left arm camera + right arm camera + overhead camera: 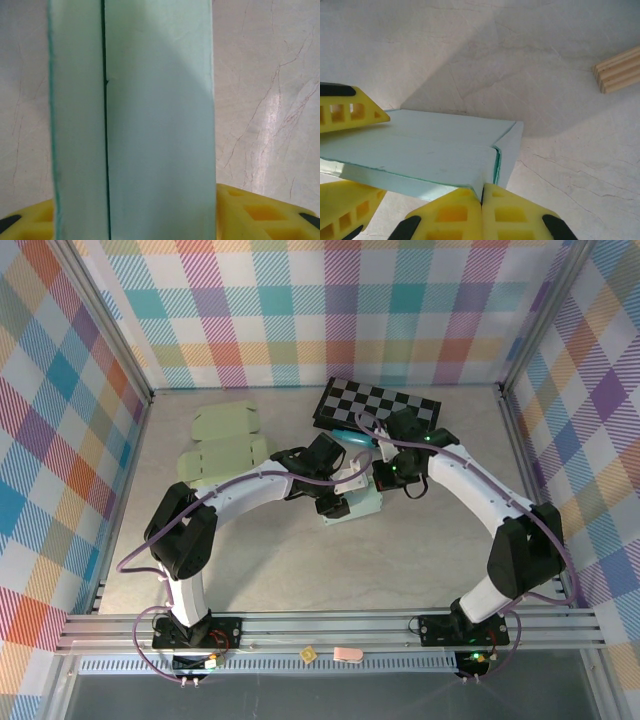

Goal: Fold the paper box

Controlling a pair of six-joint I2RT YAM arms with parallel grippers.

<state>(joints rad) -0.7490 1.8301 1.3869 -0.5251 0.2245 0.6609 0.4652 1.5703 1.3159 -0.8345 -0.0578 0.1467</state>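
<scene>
The main risk is the paper box (358, 508) buckling or springing open. The right gripper (482, 202), jaws fully together, presses its tips against the box's corner at 6 o'clock in its own view. Too hard a push could crease the thin wall or skid the box out from between the other claw's fingers. The left gripper (145, 217) straddles the box at medium width and has not yet closed on it. A slip there would likely let the untucked side flap gape.

The box sits near the middle of the table (300, 570), between both claws. It is pale mint-green and matte, and mostly closed into a shallow block. A dark seam runs down one face in the left wrist view, and a side flap stands slightly ajar at the corner. Flat box blanks (225, 440) lie at 10 o'clock from it, and a checkerboard (375, 403) lies at 12.
</scene>
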